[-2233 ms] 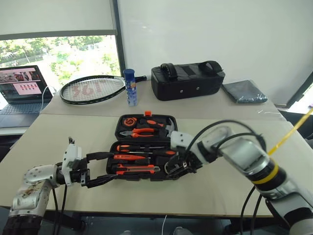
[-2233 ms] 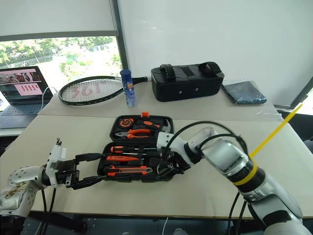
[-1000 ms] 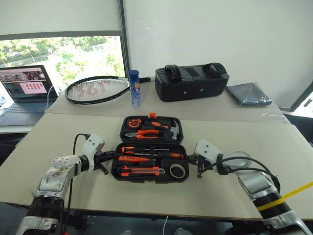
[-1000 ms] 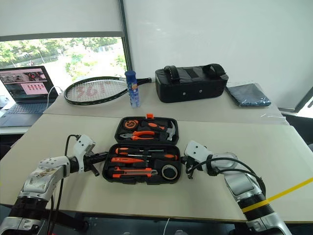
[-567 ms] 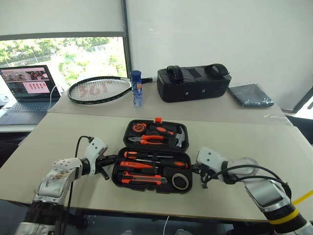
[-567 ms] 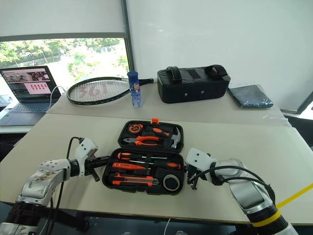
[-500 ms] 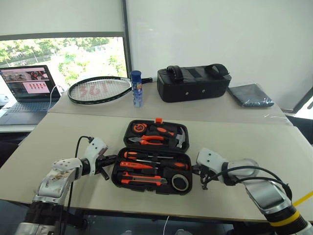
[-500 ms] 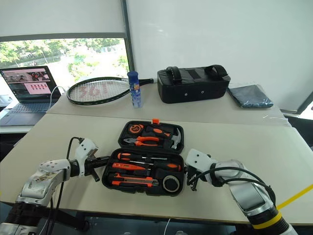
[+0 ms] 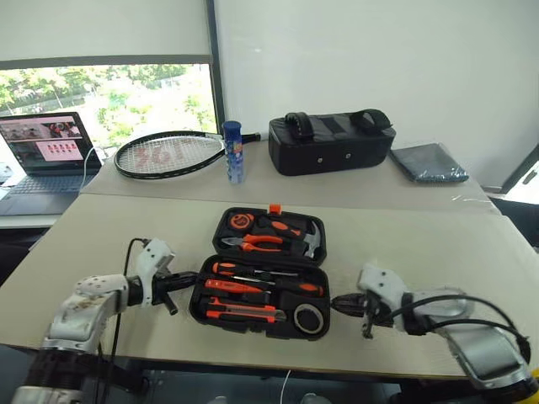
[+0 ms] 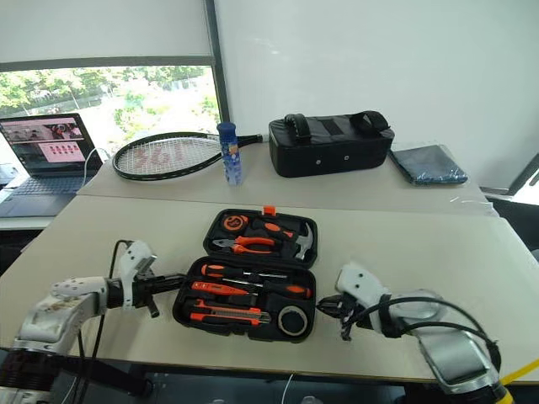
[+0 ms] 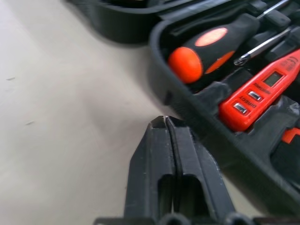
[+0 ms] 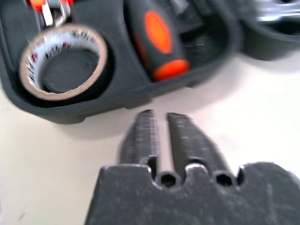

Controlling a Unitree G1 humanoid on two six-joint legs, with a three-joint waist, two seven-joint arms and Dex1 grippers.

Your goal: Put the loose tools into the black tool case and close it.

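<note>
The open tool case (image 9: 257, 282) lies on the tabletop (image 9: 421, 244) between the left end effector (image 9: 187, 278), pinched together and empty, and the right end effector (image 9: 337, 303), slightly parted and empty.

Bare desk (image 9: 101, 231) flanks the open black tool case (image 9: 261, 286) on both sides; racket (image 9: 168, 156) and bag (image 9: 330, 143) stand well behind.

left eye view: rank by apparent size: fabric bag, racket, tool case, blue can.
1. open tool case, clearly largest.
2. fabric bag and racket: similar footprint; the racket is longer but thinner, so unranked.
3. blue can, clearly smallest.
</note>
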